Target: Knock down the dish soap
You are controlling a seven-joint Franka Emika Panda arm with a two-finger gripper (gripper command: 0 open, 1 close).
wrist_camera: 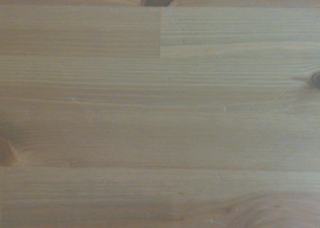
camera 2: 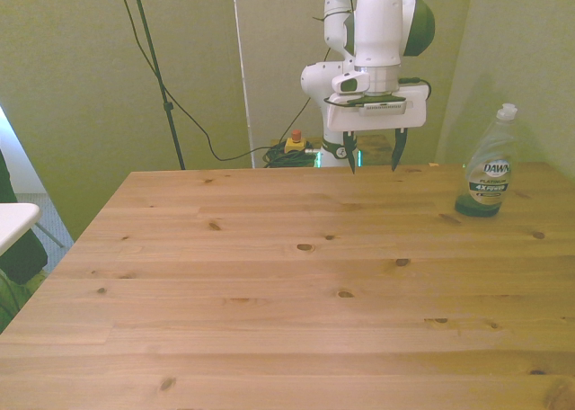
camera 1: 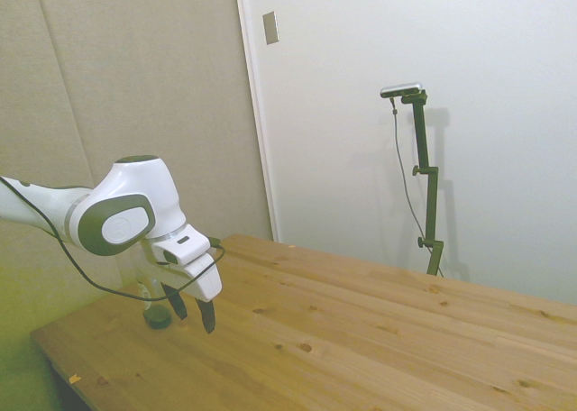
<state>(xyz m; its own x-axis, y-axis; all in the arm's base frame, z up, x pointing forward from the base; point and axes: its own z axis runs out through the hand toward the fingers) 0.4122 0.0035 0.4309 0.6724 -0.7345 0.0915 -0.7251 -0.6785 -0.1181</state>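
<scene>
Soap point(camera 2: 488, 178) stands upright near the far edge of the table point(camera 2: 269, 284), at the front view's right of the gripper point(camera 2: 371, 155), which hangs apart from it above the wood with fingers spread and empty, so the knocking is not yet done.

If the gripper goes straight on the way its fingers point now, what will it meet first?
The gripper points straight down, so it would probably first meet the bare table. The wrist view shows only wood. The dish soap stands off to the front view's right, outside that line.
</scene>
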